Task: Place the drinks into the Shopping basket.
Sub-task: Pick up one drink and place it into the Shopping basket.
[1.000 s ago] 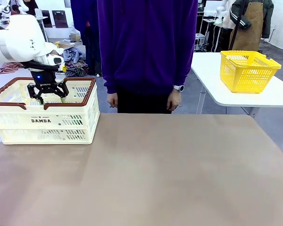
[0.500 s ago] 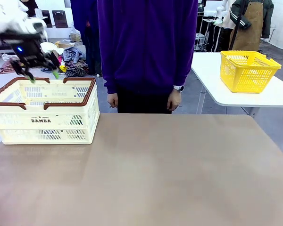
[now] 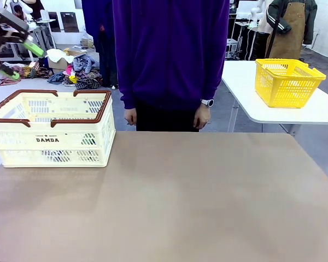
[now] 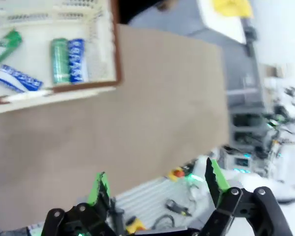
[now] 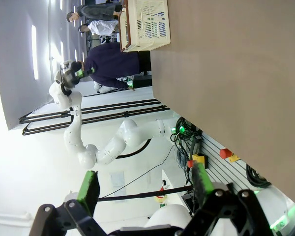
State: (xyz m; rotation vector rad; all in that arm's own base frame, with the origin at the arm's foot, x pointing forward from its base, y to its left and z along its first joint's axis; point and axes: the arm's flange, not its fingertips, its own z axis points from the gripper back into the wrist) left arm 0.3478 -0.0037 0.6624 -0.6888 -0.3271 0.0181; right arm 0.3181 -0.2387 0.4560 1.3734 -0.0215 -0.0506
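basket [image 3: 54,136] at bench [image 3: 180,207] far-left corner | holds green can [image 4: 60,61], two blue cans [image 4: 76,60] lying flat; third edge item unclear | left gripper [image 3: 15,49] released, cut off | right gripper [image 5: 145,189] released

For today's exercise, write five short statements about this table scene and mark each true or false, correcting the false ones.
1. The Shopping basket stands on the brown table. True.
2. Drink cans lie inside the Shopping basket. True.
3. The left gripper holds a can. False: its jaws are open and empty.
4. The yellow basket sits on the brown table. False: it sits on a separate white table.
5. The person is handing over a can. False: both hands hang empty.
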